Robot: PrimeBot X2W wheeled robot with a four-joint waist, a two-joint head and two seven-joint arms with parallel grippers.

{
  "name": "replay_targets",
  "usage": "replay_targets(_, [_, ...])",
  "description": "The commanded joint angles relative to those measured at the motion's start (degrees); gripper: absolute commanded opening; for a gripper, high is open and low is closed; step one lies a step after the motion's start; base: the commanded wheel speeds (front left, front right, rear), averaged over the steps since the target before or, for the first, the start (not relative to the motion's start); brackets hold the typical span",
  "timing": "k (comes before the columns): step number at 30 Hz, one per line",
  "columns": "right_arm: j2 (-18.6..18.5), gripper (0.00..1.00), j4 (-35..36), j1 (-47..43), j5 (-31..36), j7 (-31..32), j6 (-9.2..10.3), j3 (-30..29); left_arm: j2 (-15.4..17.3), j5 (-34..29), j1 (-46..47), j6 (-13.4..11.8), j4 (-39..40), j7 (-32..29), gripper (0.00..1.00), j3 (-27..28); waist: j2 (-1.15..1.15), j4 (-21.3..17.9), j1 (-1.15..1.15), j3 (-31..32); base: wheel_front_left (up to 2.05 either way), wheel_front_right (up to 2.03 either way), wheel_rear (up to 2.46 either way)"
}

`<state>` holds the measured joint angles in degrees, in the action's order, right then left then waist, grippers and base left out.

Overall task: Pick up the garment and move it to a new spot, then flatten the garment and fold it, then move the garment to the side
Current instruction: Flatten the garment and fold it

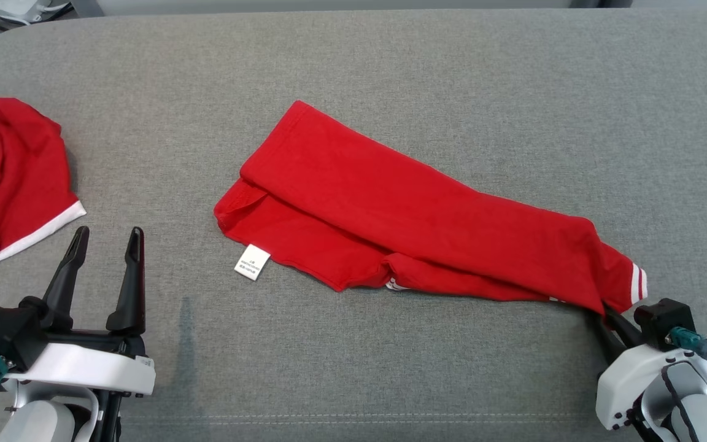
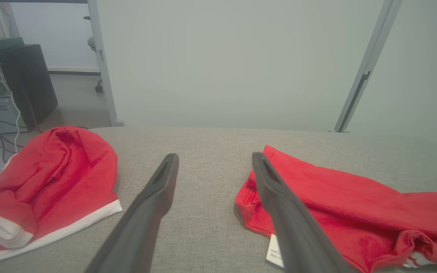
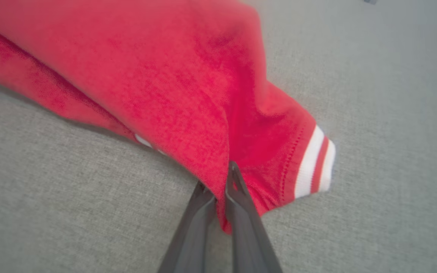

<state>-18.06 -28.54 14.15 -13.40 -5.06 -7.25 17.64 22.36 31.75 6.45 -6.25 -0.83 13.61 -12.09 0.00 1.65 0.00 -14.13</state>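
The garment (image 1: 402, 215) is a red shirt with white-striped cuffs, folded into a long band lying slantwise across the grey surface, a white label by its near left edge. My right gripper (image 1: 602, 313) is at the band's near right end, shut on the garment (image 3: 188, 83) edge, with red cloth pinched between the two fingers (image 3: 237, 189) beside the striped cuff. My left gripper (image 1: 108, 236) is open at the lower left, left of the garment (image 2: 340, 201) and touching nothing; its fingers (image 2: 157, 185) hover above bare fabric.
A second red garment with a white hem (image 1: 10, 178) lies bunched at the left edge (image 2: 47, 182). The surface is a grey upholstered top (image 1: 390, 73). Beyond its far edge are a pale wall, metal posts and a dark cabinet (image 2: 25, 83).
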Motion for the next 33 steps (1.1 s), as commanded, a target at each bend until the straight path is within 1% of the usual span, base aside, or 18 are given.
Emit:
replay_targets(1, [-1.08,0.0,1.67,0.51,-2.52,1.02,-0.24,2.09,1.35,-0.29,2.69,0.11,0.97,0.46,1.0,2.54,0.0,-0.36,0.0,-0.1,0.0,0.0,0.0])
replay_targets(2, [-1.82,0.0,2.96,0.73,-5.35,2.43,-0.24,3.43,1.31,-0.3,2.68,0.15,0.84,0.55,1.0,2.65,0.0,-0.54,0.0,-0.19,0.0,0.0,0.0])
replay_targets(4, [-3.34,0.0,6.9,1.09,-13.45,5.85,-0.24,6.02,1.16,-0.29,2.83,0.3,0.51,0.67,1.0,2.73,0.0,-0.88,0.0,-0.32,0.0,0.0,0.0])
replay_targets(6, [-6.44,0.0,11.5,1.98,-20.47,9.87,-0.24,7.99,1.05,-0.23,3.13,0.54,0.28,0.77,1.0,2.77,0.0,-1.23,0.0,-0.59,0.0,0.0,0.0])
replay_targets(9, [-10.49,0.0,17.73,3.64,-30.78,15.67,-0.24,8.19,0.91,-0.4,3.68,0.88,0.04,0.9,1.0,2.73,0.0,-1.44,0.0,-0.87,0.0,0.0,0.0])
replay_targets(12, [-13.3,0.0,21.43,5.59,-40.07,21.86,-0.24,6.2,0.74,-0.49,4.28,1.29,-0.22,0.98,1.0,2.55,0.0,-1.28,0.0,-1.21,0.0,0.0,0.0])
replay_targets(16, [-14.32,0.0,22.67,9.42,-51.63,29.02,-0.24,2.25,0.48,-0.67,5.56,2.01,-0.63,1.06,1.0,2.03,0.0,-0.23,0.0,-1.98,0.0,0.0,0.0])
replay_targets(19, [-13.14,0.0,20.69,13.44,-58.84,32.51,-0.24,-1.24,0.25,-0.83,6.69,2.49,-0.89,1.1,1.0,1.57,0.0,0.95,0.0,-2.9,0.0,0.0,0.0])
replay_targets(21, [-12.07,0.0,18.21,16.94,-61.07,32.92,-0.24,-3.22,0.04,-1.01,7.51,2.8,-0.97,1.13,1.0,1.23,0.0,1.86,0.0,-3.77,0.0,0.0,0.0])
replay_targets(23, [-10.73,0.0,14.36,20.57,-61.25,30.84,-0.24,-5.43,-0.27,-1.21,8.27,3.11,-1.15,1.15,1.0,0.81,0.0,2.85,0.0,-4.57,0.0,0.0,0.0])
replay_targets(27, [-7.76,0.0,2.83,27.14,-59.66,25.32,-0.24,-9.28,-1.35,-1.57,9.79,3.93,-1.78,1.22,1.0,-0.23,0.0,5.27,0.0,-5.99,0.0,0.0,0.0])
replay_targets(31, [-6.16,0.0,-8.98,32.09,-56.45,19.72,-0.24,-11.54,-2.53,-1.94,11.01,4.76,-2.75,1.29,1.0,-1.13,0.0,7.56,0.0,-7.1,0.0,0.0,0.0])
replay_targets(32, [-6.16,0.0,-8.98,32.09,-56.45,19.72,-0.24,-11.54,-2.53,-1.94,11.01,4.76,-2.75,1.29,1.0,-1.13,0.0,7.56,0.0,-7.1,0.0,0.0,0.0])
replay_targets(33, [-5.72,0.0,-11.21,32.94,-55.78,18.8,-0.24,-11.58,-2.8,-2.04,11.27,4.97,-3.03,1.3,1.0,-1.3,0.0,8.03,0.0,-7.31,0.0,0.0,0.0])
